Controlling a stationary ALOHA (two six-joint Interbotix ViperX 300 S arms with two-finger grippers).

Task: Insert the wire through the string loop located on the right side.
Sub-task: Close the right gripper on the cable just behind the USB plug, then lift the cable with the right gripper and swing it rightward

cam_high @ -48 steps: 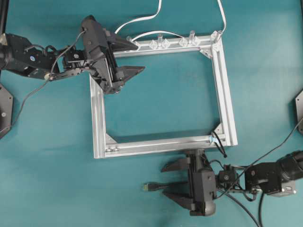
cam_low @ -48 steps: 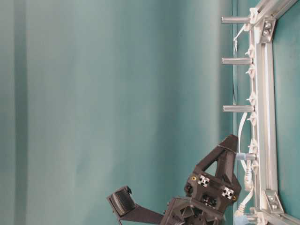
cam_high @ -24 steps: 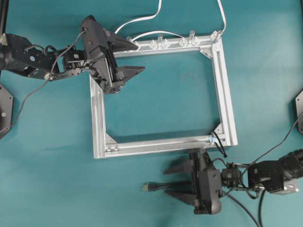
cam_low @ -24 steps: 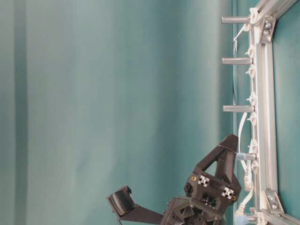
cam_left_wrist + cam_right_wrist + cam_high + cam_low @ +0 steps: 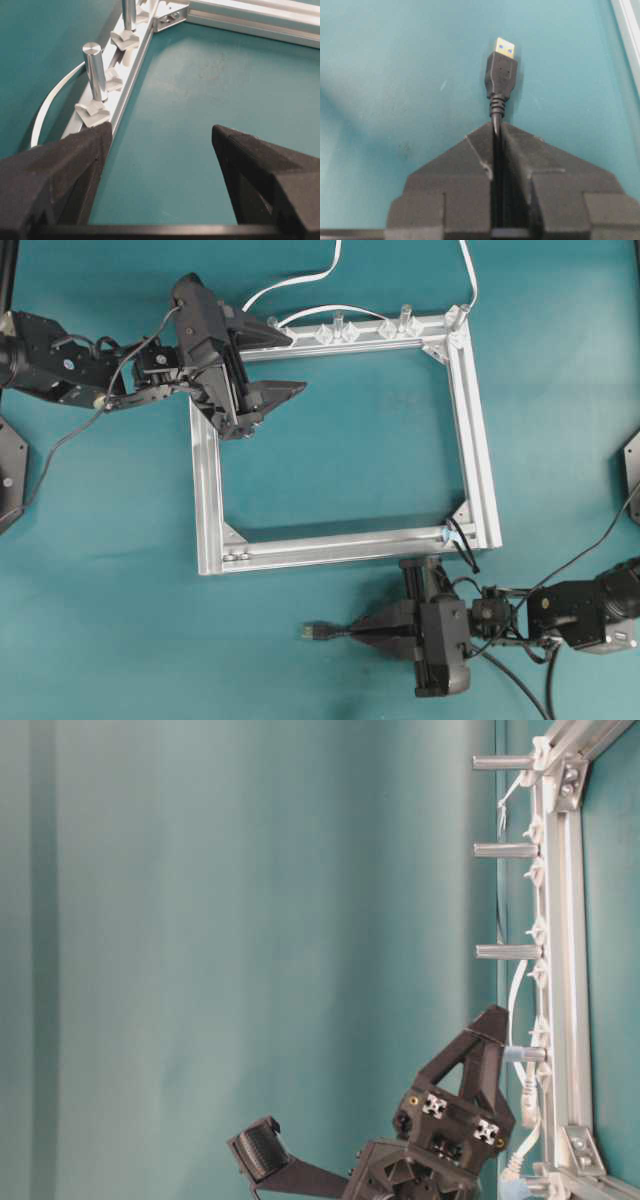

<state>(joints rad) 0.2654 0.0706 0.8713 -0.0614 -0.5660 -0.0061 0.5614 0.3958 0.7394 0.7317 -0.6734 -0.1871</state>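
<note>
In the overhead view we see the right gripper [image 5: 375, 628] low on the teal counter [image 5: 100, 620], at about five o'clock from the middle of the silver frame [image 5: 478, 440] and just outside its lower rail. Its jaws are pressed together on the wire [image 5: 340, 630], with only the thin black cable between them. Our right wrist camera shows this plainly: the two black fingers [image 5: 450, 165] meet around the cable, and the plug [image 5: 501, 75], black with a metal tip, sticks out beyond them toward twelve o'clock, lying over the counter. In the overhead view that plug [image 5: 318, 631] points to nine o'clock, away from the gripper body.

The string loop [image 5: 462, 545] hangs at the frame's lower right corner, at about one o'clock from the right gripper and apart from it. It is a thin dark cord with an end trailing down past the rail; the wire is not through it.

The left gripper [image 5: 285, 365] sits over the frame's upper left corner, at about ten o'clock from the frame's middle. Its jaws stand wide apart and hold nothing; our left wrist view shows bare counter between the two fingers [image 5: 65, 165], with the frame's rail, metal posts [image 5: 95, 70] and clear clips [image 5: 92, 112] running off toward one o'clock. White cables [image 5: 300, 280] leave the top rail toward twelve o'clock.
</note>
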